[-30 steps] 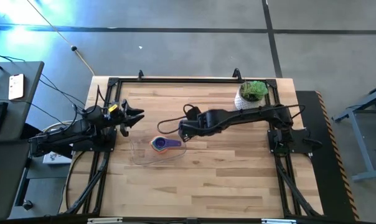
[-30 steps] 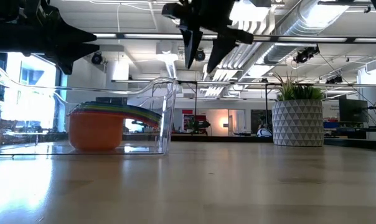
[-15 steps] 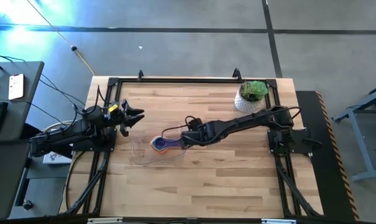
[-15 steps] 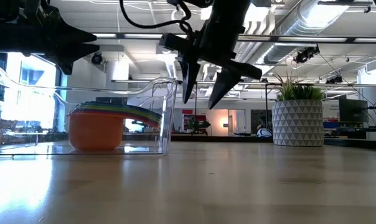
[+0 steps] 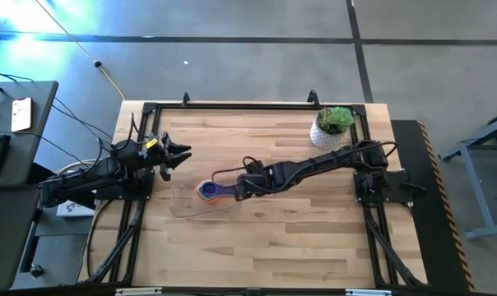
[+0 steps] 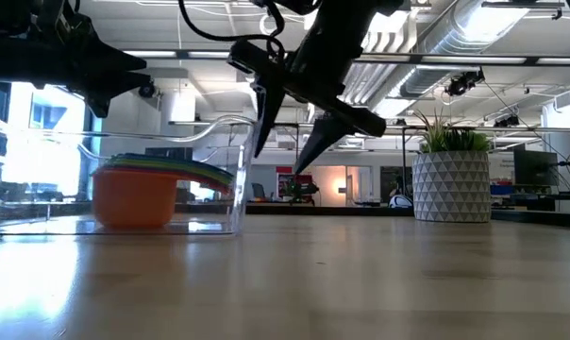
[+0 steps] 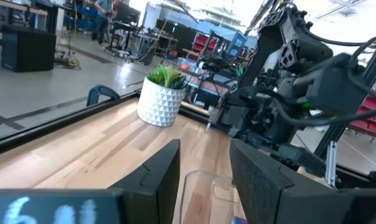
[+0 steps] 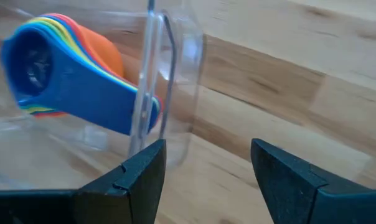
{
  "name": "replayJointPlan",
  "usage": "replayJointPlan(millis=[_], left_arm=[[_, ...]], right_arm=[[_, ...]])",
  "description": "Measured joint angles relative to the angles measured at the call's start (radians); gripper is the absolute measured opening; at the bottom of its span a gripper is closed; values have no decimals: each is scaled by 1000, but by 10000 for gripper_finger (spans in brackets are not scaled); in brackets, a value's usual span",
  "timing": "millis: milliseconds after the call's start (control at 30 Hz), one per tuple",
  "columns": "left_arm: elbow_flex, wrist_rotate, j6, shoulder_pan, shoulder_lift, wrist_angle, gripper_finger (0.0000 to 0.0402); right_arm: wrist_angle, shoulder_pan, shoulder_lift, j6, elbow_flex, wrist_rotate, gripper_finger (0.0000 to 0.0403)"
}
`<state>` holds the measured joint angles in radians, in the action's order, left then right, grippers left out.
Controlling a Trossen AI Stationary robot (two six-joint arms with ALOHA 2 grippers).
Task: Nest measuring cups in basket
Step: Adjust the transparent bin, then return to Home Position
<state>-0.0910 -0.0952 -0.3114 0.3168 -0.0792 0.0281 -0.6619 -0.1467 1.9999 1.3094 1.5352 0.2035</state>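
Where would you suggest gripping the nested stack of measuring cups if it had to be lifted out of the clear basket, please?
Probably by the fanned handles, the blue one uppermost. They jut flat from the stack toward the basket's end wall, where the open right gripper hangs. Come from above, since that wall blocks a level approach. The left gripper waits open beyond the basket.

Overhead, table-level (perhaps backlit), wrist-close views.

Obstacles: right gripper [image 5: 237,194] at basket [image 5: 185,207] wall, seemingly touching | plant [image 5: 332,125] far corner
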Motion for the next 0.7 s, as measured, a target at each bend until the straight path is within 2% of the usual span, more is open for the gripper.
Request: replayJointPlan(millis=[233,400,700], left_arm=[[0,0,1,0,0,-5,131],[0,0,1,0,0,-7,131],[0,0,1,0,0,-8,131]], right_arm=[[118,0,5,0,0,-3,226],[222,0,52,11,1,-69,226],[350,0,92,19,0,-102,226]])
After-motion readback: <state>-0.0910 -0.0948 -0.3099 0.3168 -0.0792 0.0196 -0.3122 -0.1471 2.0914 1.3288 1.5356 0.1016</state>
